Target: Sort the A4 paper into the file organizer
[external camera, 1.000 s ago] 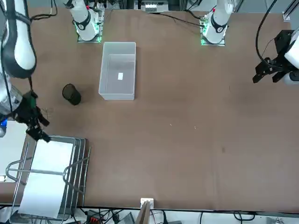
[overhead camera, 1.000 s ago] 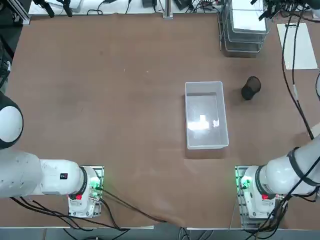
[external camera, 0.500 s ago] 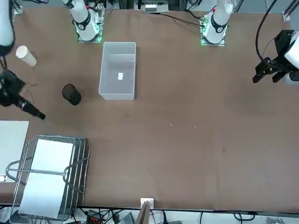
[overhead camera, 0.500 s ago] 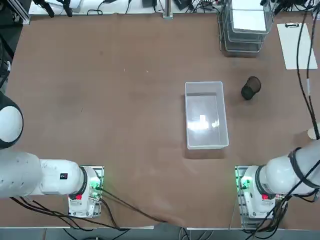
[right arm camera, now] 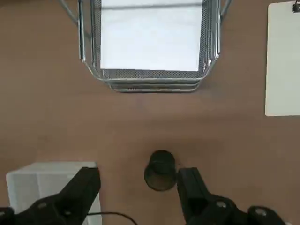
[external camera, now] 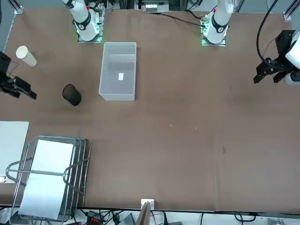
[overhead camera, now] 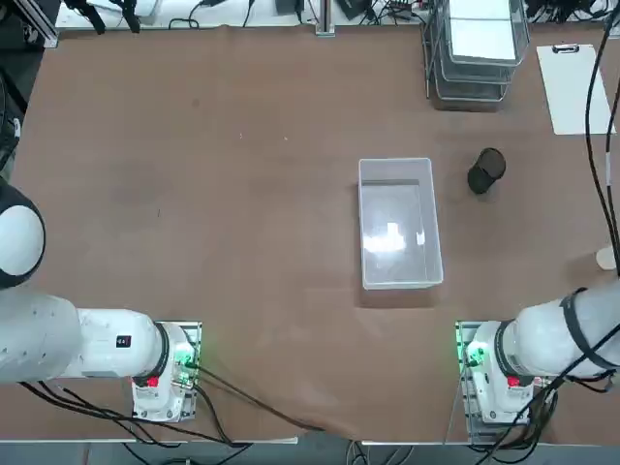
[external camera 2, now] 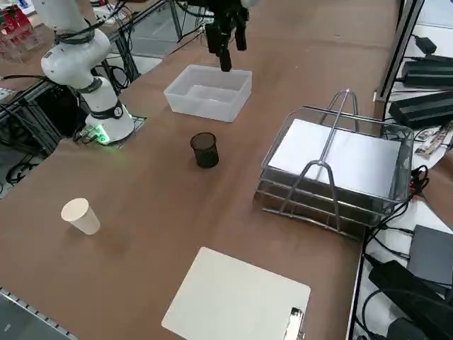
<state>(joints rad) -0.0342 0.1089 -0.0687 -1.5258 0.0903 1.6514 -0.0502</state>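
Note:
The A4 paper (external camera: 47,176) (external camera 2: 340,156) (right arm camera: 152,40) (overhead camera: 481,34) lies flat in the top tier of the file organizer (external camera: 80,161) (external camera 2: 318,205) (right arm camera: 150,83) (overhead camera: 470,89), a silver wire-mesh rack at the table's far right corner. My right gripper (external camera: 28,91) (external camera 2: 228,53) (right arm camera: 138,177) hangs high above the table, well back from the rack and roughly over the black mesh cup (right arm camera: 161,169). It is open and holds nothing. In the top view the gripper is out of frame.
A white clipboard (external camera 2: 233,301) (overhead camera: 578,87) (external camera: 11,145) lies right of the rack. The black mesh cup (external camera: 71,94) (overhead camera: 485,170) stands beside a clear plastic bin (overhead camera: 360,223) (external camera: 101,79). A white paper cup (external camera: 26,55) (external camera 2: 80,215) sits near the right edge.
My right gripper has drawn back from the organizer's near corner toward the robot's side and risen, staying open. The paper has stayed in the top tier.

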